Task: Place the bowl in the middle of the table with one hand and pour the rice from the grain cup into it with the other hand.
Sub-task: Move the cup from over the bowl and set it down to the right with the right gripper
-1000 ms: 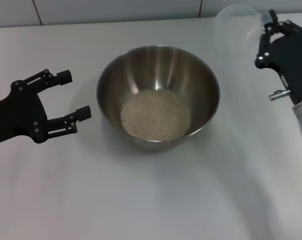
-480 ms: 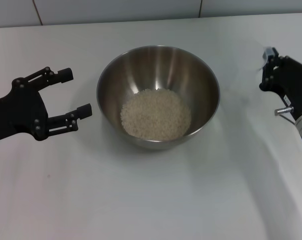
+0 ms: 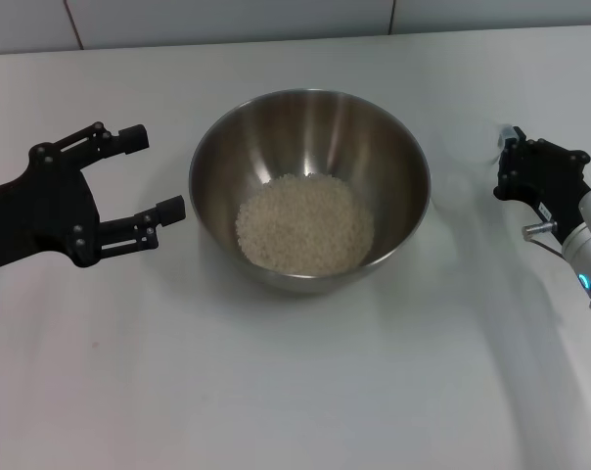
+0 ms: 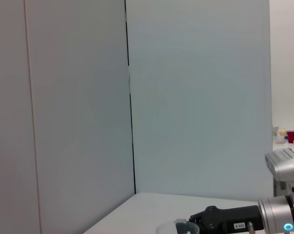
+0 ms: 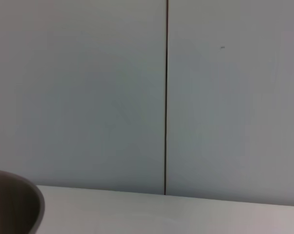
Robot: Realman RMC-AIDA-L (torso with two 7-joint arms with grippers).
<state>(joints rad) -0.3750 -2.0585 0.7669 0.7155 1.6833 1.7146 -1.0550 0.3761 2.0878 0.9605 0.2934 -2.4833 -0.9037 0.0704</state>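
The bowl (image 3: 310, 186) is parked mid-desk (image 3: 295, 392), rice (image 3: 305, 224) already heaped inside, so pouring looks done. Left end effector (image 3: 149, 176) is spread wide, empty, just beside the bowl. The cup (image 3: 481, 147) seems gripped by the right end effector (image 3: 506, 162), though its grip can't be made out.

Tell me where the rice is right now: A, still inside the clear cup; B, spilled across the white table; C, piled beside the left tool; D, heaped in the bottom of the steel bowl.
D: the head view shows the rice as a pale heap in the bottom of the steel bowl, with none on the table around it.
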